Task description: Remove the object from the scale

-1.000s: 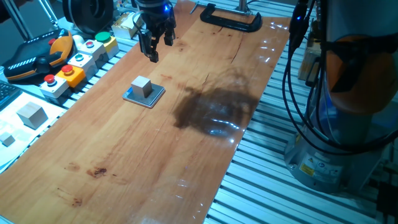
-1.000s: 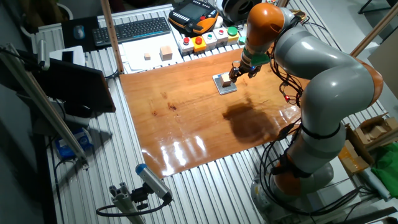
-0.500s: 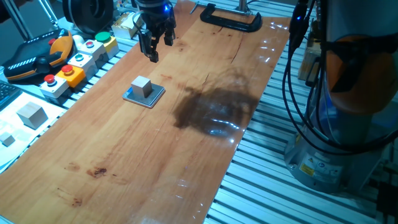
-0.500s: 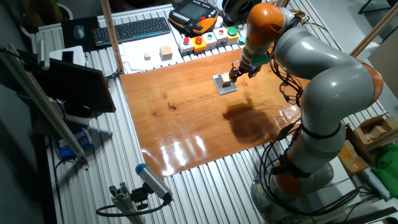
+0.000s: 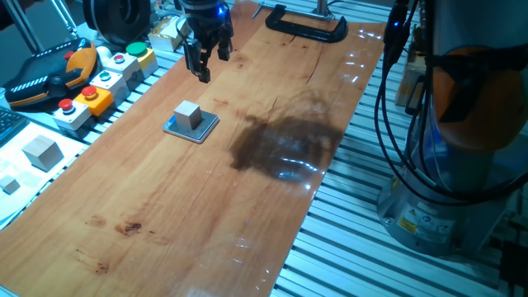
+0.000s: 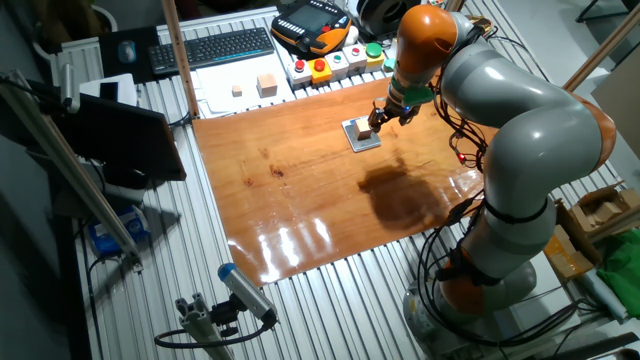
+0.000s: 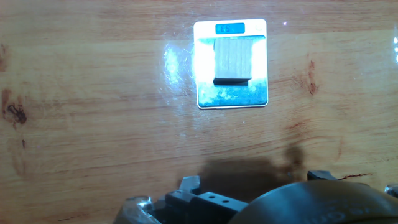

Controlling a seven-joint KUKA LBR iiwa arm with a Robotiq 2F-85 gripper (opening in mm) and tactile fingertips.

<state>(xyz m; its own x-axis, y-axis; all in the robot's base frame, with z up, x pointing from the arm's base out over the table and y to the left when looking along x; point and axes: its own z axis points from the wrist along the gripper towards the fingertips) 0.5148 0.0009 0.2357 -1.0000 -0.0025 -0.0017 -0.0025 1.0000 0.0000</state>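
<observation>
The object [image 5: 189, 115], a small pale cube, sits on the scale [image 5: 206, 126], a thin square plate with a blue edge, on the wooden board. My gripper [image 5: 211, 66] hangs above the board beyond the scale, apart from the cube, fingers spread and empty. From the other fixed view the gripper [image 6: 378, 118] is just right of the object [image 6: 362, 128] and the scale [image 6: 367, 142]. The hand view looks down on the object [image 7: 234, 60], which rests in the upper half of the scale [image 7: 233, 97]; the hand's body and finger tips show along the bottom edge.
A box of coloured buttons [image 5: 99, 78] and an orange-black pendant [image 5: 49, 78] line the board's left side. A larger pale cube [image 5: 41, 152] and a tiny one [image 5: 9, 185] lie off the board. A black clamp [image 5: 305, 26] grips the far end. The robot's base [image 5: 445, 206] stands right.
</observation>
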